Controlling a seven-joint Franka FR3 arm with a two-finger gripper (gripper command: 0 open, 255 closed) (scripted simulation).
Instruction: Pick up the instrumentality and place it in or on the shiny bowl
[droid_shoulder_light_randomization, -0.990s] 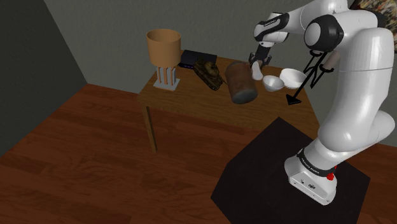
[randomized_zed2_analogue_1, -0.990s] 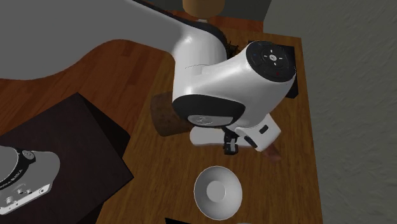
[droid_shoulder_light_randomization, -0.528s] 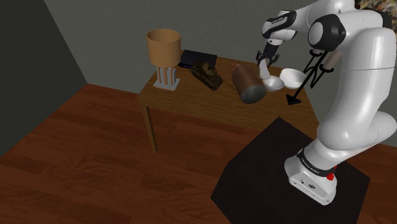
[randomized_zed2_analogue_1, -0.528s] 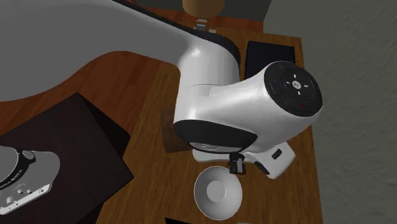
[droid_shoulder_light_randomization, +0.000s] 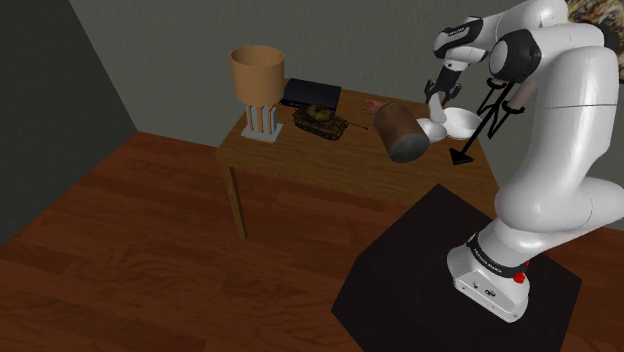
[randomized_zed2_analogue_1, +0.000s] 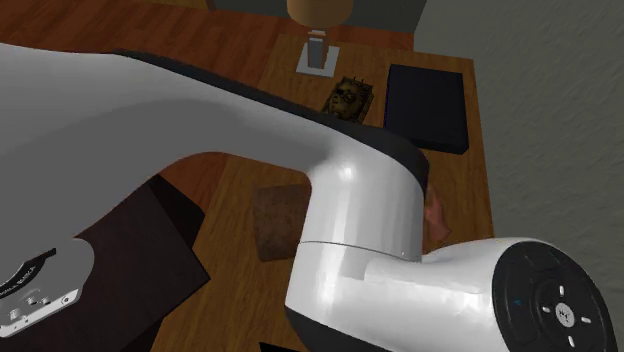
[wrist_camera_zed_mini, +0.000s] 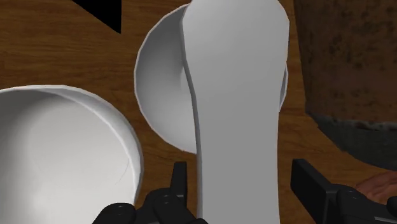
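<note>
My gripper (wrist_camera_zed_mini: 245, 178) is shut on a plain white, long, flat-sided tool (wrist_camera_zed_mini: 235, 95) that stands up between the two black fingers. Beneath the tool lies a small white bowl (wrist_camera_zed_mini: 159, 83), and the tool hides part of it. A second, larger white bowl (wrist_camera_zed_mini: 63, 153) sits beside it. In the shoulder view the gripper (droid_shoulder_light_randomization: 440, 95) hangs with the tool just above the two bowls (droid_shoulder_light_randomization: 432, 130) (droid_shoulder_light_randomization: 462, 122) at the table's right end.
A brown cylinder (droid_shoulder_light_randomization: 400, 132) lies on its side close to the bowls. Further along the wooden table (droid_shoulder_light_randomization: 300, 150) are a small tank model (droid_shoulder_light_randomization: 322, 120), a dark flat box (droid_shoulder_light_randomization: 312, 94) and a brown cup on a grey stand (droid_shoulder_light_randomization: 259, 90). A pink thing (randomized_zed2_analogue_1: 433, 215) lies by the cylinder (randomized_zed2_analogue_1: 280, 218).
The arm has swung toward the shoulder view's right, carrying the white tool from beside the brown cylinder to over the bowls. The cylinder shifted right and the tank model turned.
</note>
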